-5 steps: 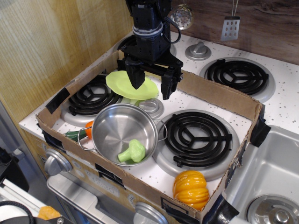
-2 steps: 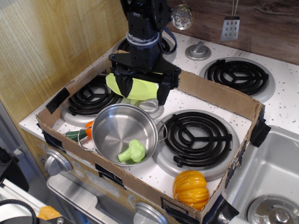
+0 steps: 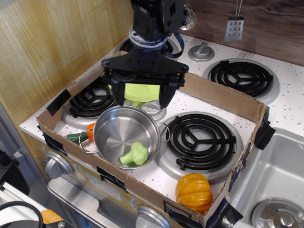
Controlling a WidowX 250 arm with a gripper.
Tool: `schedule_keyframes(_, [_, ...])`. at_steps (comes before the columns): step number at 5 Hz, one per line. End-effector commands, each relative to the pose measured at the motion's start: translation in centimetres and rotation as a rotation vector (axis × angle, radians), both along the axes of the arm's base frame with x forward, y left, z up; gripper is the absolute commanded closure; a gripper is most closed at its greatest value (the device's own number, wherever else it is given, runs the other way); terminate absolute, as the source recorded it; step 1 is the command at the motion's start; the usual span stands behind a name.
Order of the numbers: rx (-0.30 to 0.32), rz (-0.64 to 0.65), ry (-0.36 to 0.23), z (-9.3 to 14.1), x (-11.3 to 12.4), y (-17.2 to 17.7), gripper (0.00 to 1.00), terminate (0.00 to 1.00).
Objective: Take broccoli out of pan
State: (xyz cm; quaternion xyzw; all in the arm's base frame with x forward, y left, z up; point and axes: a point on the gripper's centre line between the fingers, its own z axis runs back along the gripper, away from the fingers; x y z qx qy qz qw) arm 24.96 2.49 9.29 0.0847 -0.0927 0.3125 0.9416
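Observation:
The pale-green broccoli (image 3: pixel 134 155) lies on its side inside the shiny steel pan (image 3: pixel 114 127), near the pan's front right wall. The pan stands at the front left of the stove, inside the cardboard tray. My black gripper (image 3: pixel 141 97) hangs above and behind the pan with its fingers spread wide, open and empty. It is clear of the broccoli and partly hides the lime-green plate (image 3: pixel 141 91) behind it.
A low cardboard wall (image 3: pixel 223 97) rings the stove top. A dark green and orange toy vegetable (image 3: pixel 81 136) lies left of the pan. An orange pumpkin toy (image 3: pixel 194 192) sits at the front right. Black burners (image 3: pixel 200 137) lie right of the pan. A sink (image 3: pixel 275 185) is at the far right.
My gripper has swung left and down toward the pan, turned at the wrist, and spread its fingers wider. The broccoli and the pan have not moved.

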Motion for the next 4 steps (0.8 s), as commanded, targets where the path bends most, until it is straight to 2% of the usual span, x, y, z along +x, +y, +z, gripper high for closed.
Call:
schedule_keyframes(1, [-0.038,0.375,0.023,-0.2,0.2,0.3,0.00,0.00])
schedule_keyframes(2, [-0.070,0.450,-0.006,-1.3,-0.1,0.7,0.00,0.00])
schedule_keyframes(3, [-0.101,0.538,-0.002,-2.6,-0.8,0.9,0.00,0.00])
schedule_keyframes(4, [-0.111,0.578,-0.039,-3.6,-1.5,0.8,0.00,0.00])
